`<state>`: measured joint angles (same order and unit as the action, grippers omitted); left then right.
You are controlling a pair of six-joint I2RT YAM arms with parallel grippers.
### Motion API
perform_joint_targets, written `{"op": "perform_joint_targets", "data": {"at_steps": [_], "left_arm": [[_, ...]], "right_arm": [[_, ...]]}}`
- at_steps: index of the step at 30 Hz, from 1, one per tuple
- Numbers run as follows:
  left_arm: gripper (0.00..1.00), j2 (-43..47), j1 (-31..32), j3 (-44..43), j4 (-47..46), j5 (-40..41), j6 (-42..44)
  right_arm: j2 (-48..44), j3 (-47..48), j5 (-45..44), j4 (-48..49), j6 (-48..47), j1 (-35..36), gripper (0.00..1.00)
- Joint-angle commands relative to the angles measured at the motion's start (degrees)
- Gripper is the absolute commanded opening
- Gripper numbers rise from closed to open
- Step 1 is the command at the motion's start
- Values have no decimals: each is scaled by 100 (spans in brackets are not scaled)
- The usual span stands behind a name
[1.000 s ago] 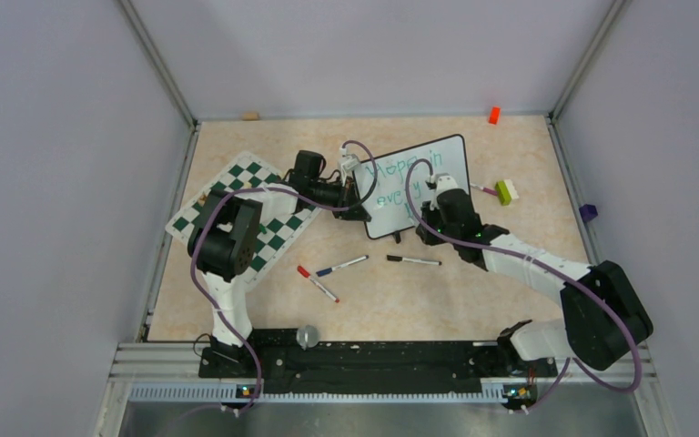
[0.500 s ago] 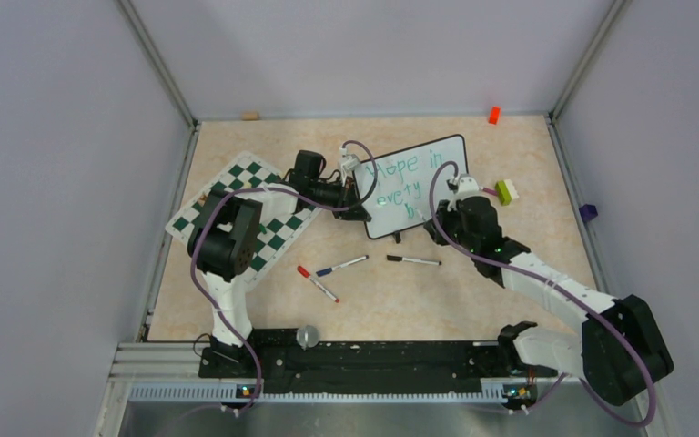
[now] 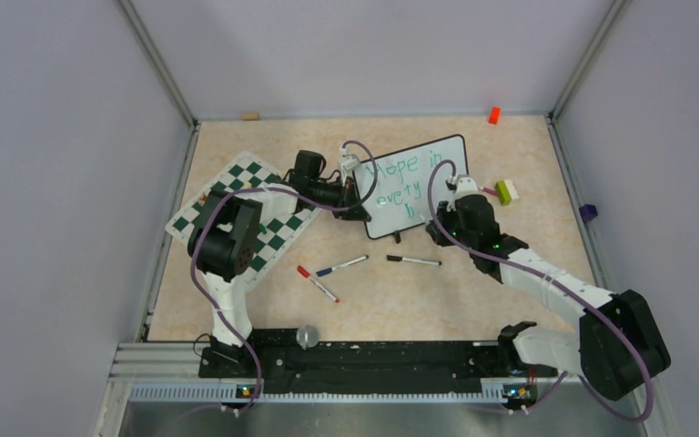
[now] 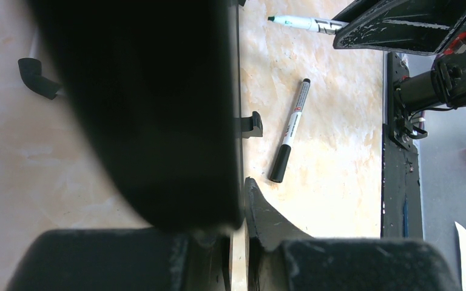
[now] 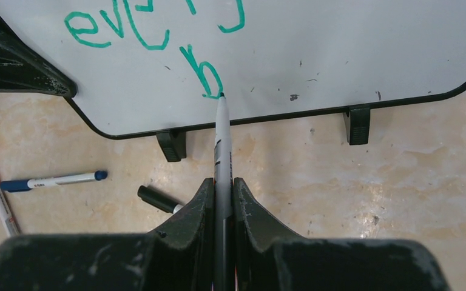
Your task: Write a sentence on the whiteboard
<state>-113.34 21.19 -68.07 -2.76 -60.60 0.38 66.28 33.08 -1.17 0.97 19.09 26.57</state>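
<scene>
Fingers (image 5: 197, 209) of the right gripper (image 5: 222, 185) are squeezed tight on a thin marker (image 5: 221, 136), with no gap left. We see the marker's tip touching the whiteboard (image 5: 352, 48), right at the bottom of a green letter b. The left gripper (image 3: 358, 202) is pinched on the left edge of the whiteboard, which sits in the middle of the table (image 3: 473, 300) with its two black feet toward the arms. The sentence (image 3: 399, 194) has three lines so far: "Hope in", "every" and that one b. From the right wrist we lose the top line, cut off by the edge. From the left wrist a big black blur hides most things. We count four pens lying on the table: one red pen (image 3: 319, 284), one blue pen, one black pen and one pink pen. In the right wrist view the black pen is half hidden behind a finger.
</scene>
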Motion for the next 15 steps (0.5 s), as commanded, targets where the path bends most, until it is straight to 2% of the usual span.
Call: {"op": "perform_joint_targets", "data": {"at_steps": [1,15], "left_arm": [[0,50,129,-4,250,52,307],[0,56,131,-1,250,51,309]], "right_arm": [[161,354,248,90,-45,-36,0],[533,728,-30,122,-81,-37,0]]}}
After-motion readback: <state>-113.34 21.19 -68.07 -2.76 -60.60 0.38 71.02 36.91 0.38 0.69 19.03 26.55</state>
